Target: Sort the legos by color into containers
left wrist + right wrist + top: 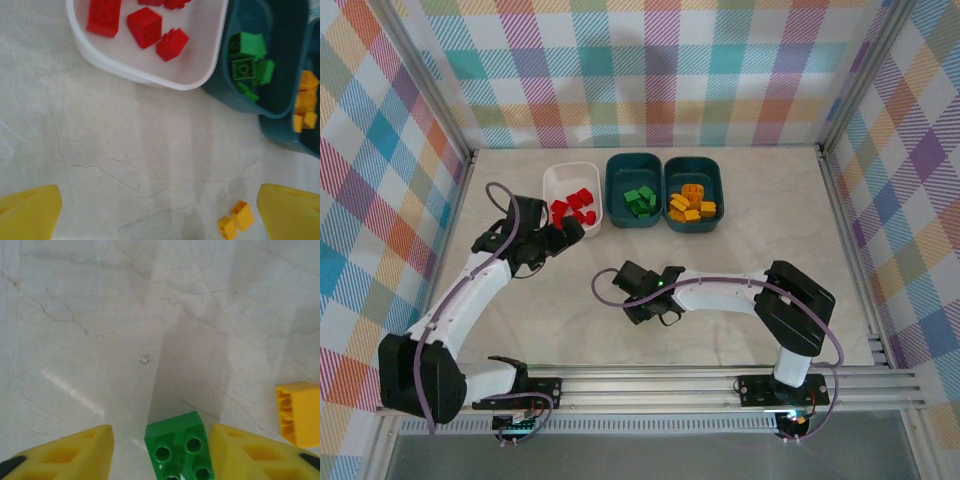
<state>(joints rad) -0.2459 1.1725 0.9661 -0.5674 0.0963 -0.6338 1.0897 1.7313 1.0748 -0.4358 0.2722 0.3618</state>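
Between the jaws of the right claw (160,440) sits a green brick (177,450), touching one finger while a sliver of table (100,315) shows at the other; whether it is clamped I cannot tell. The step in hand looks like picking this green. Next it needs a firm close, a straight lift, then a carry to the green tub (618,178), well beyond the claw across bare table. An orange brick (298,412) lies just outside one finger, apart from it, and should not be nudged. The left claw (157,200) stands wide, just short of the white tub (150,75), with two orange bricks (235,221) beside one finger.
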